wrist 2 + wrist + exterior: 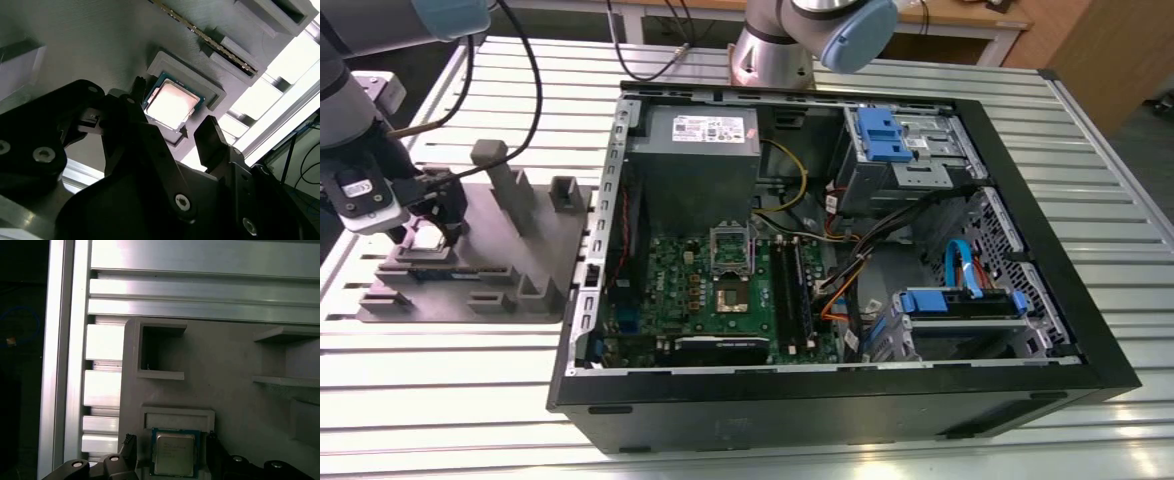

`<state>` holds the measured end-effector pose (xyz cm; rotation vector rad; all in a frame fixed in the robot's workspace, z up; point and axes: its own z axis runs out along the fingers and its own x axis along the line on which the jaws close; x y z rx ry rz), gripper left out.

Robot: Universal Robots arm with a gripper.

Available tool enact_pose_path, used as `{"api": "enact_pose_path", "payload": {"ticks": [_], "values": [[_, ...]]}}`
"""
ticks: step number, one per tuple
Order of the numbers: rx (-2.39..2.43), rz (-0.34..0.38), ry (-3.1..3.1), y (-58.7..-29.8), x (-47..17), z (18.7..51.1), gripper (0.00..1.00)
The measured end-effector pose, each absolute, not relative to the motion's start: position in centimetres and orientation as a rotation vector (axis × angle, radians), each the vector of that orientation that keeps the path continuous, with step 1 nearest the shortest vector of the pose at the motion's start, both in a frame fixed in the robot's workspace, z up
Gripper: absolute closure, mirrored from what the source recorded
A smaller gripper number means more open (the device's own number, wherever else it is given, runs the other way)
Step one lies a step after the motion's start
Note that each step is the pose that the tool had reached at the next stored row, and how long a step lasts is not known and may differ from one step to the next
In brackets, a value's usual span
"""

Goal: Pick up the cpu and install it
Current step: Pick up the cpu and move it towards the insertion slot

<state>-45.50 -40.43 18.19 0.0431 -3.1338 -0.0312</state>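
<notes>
The tool [432, 236] hangs low over the grey fixture block [500, 262], which sits on the slatted desk [720, 440] just beside the open computer case [1014, 330]. The cpu [172, 104] [173, 452] lies flat in a shallow recess of that block. The tool's fingers [210, 137] are spread either side of it, gripping nothing.

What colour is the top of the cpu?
The cpu is silver-grey on top, with a green edge; clearest in the first wrist view.
</notes>
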Motion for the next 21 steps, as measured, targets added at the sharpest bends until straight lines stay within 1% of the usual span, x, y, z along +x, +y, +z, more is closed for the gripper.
{"api": "enact_pose_path", "payload": {"ticks": [21], "values": [[0.011,-0.027,-3.137,-40.4,-45.49,17.94,0.34]]}}
